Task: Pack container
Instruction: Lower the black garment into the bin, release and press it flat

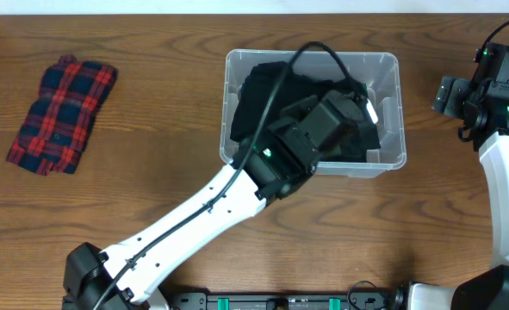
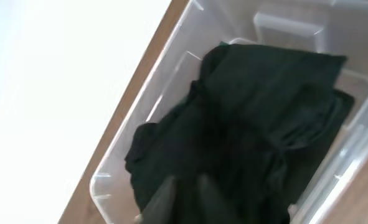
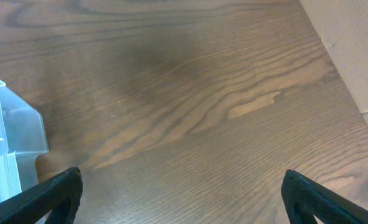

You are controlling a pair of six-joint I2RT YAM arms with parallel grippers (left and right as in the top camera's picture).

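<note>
Wood table [image 1: 151,189], container [image 1: 387,69] centre-back with black garment [image 1: 263,95] stuffed in; left gripper [image 2: 182,199] jaws together high above it, pinch unclear; right gripper [image 3: 182,186] spread wide, parked clear; plaid cloth [image 1: 63,114] lies far left, unpacked

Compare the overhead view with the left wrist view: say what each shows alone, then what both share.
Only overhead: the red plaid cloth lying on the wooden table left of the container, the left arm reaching over the container, and the right arm at the table's right edge. Only left wrist: the left pincer, its tips close together at the bottom edge over the black garment. Both: the clear container with the black garment bundled inside it, and a strip of wooden table.
</note>
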